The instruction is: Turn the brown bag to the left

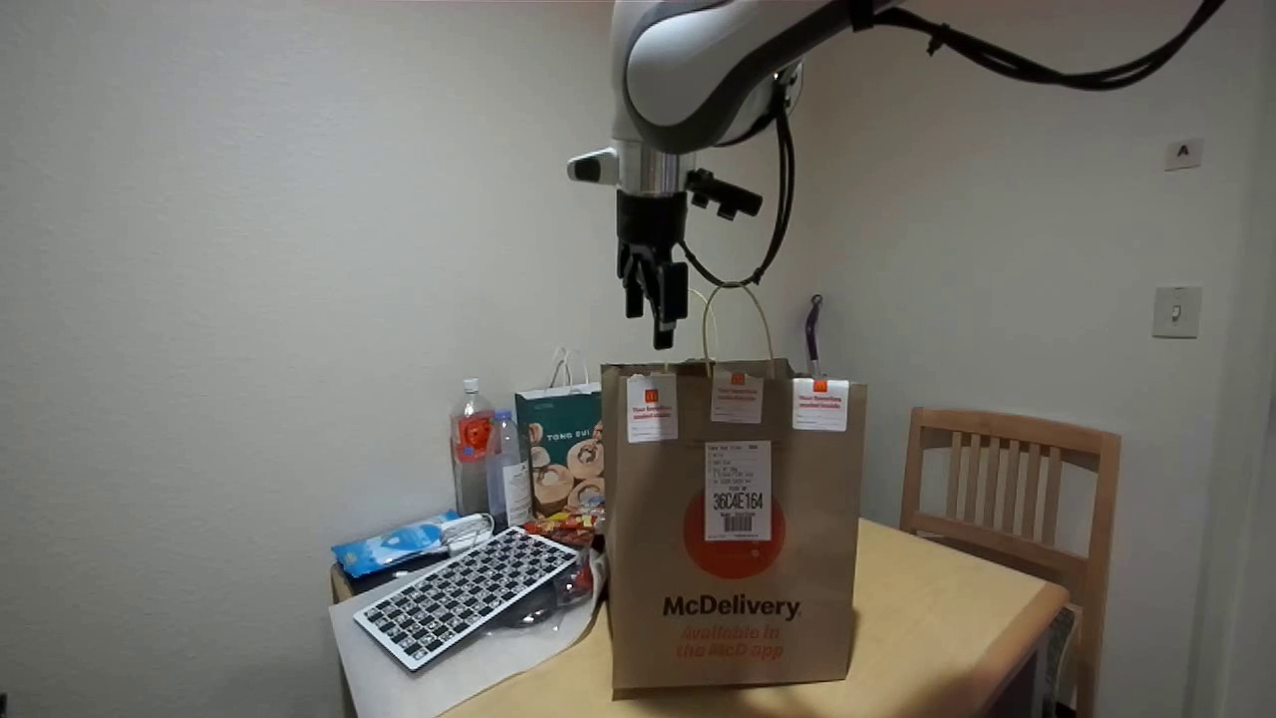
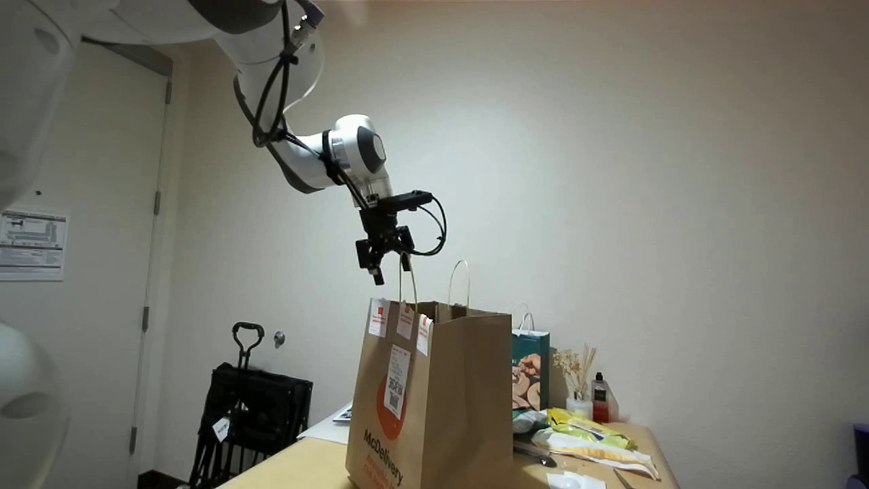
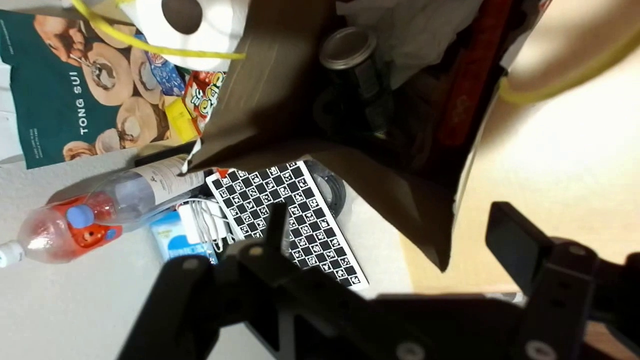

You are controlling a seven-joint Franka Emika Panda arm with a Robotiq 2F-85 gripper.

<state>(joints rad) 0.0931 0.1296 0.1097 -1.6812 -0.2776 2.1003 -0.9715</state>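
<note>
**Poised Above the Brown Bag (image 1: 733, 560)**

Hanging w/ jaws spread wide apart, gripping nothing, just above a top corner of the bag; in the wrist view, clear of both loop handles (image 3: 530, 96). Find the bag upright and open-mouthed on the table (image 1: 927, 598), betw. the left edge and the rounded right corner by the chair (image 1: 1017, 429), as seen in an exterior view. To turn it left well, prob. best to lower straight down astride that paper corner, pinch lightly, then swing slowly w/ the base flat on the table; if rushed, likely to tear or tip. Watch for snagging a handle, and for bumping the checkered board (image 1: 467, 596) nr. the left edge. Inside the bag, make out a silver-topped can or jar (image 3: 348, 47), something red (image 3: 472, 75) and pale crumpled wrap (image 3: 415, 30); too dark for the rest. Toward the wall-side edge, note a green bag (image 1: 563, 439) w/ hidden contents, clear bottles (image 1: 472, 434) of unreadable fill and, in an exterior view, a white jar (image 2: 579, 407) holding dried sprigs (image 2: 567, 361).
</note>
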